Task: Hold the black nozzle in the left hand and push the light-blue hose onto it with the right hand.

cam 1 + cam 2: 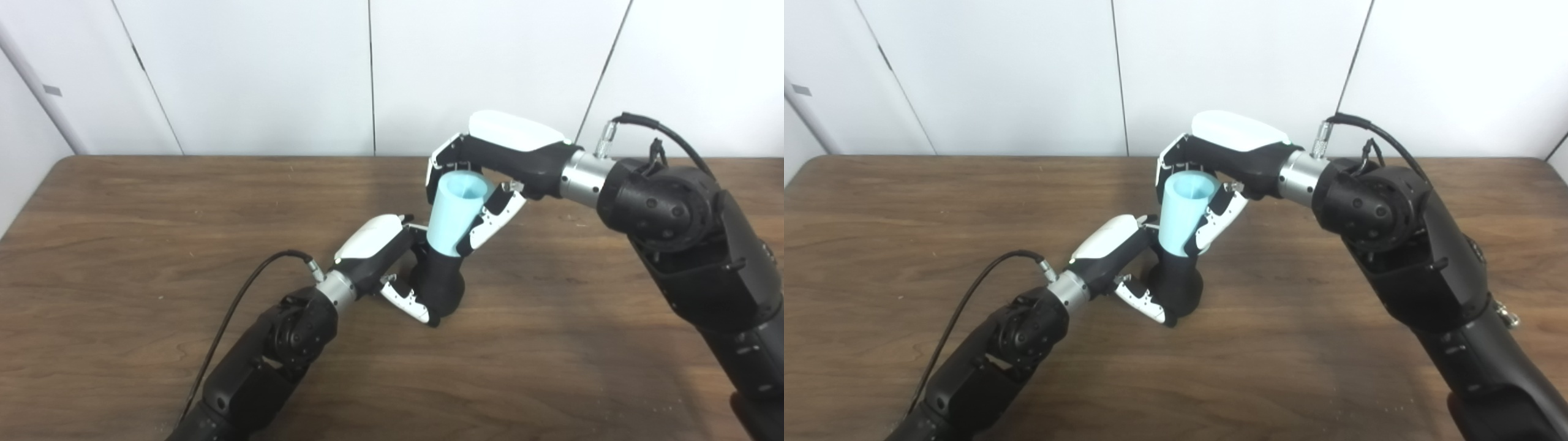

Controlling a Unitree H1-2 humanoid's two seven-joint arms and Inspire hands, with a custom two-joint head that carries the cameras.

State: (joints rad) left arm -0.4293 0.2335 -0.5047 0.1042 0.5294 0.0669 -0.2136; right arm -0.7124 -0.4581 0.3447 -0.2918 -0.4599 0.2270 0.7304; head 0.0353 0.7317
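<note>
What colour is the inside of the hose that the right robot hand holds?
Light blue, like its outside; the hose shows its open top best in the right eye view.

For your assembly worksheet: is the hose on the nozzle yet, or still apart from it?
On. The hose has its lower end meeting the nozzle with no gap; how deep it sits, cannot tell.

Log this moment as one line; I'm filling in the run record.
left hand: shut on nozzle | right hand: shut on hose | hose: lower end on nozzle, tilted | nozzle: on table
</note>
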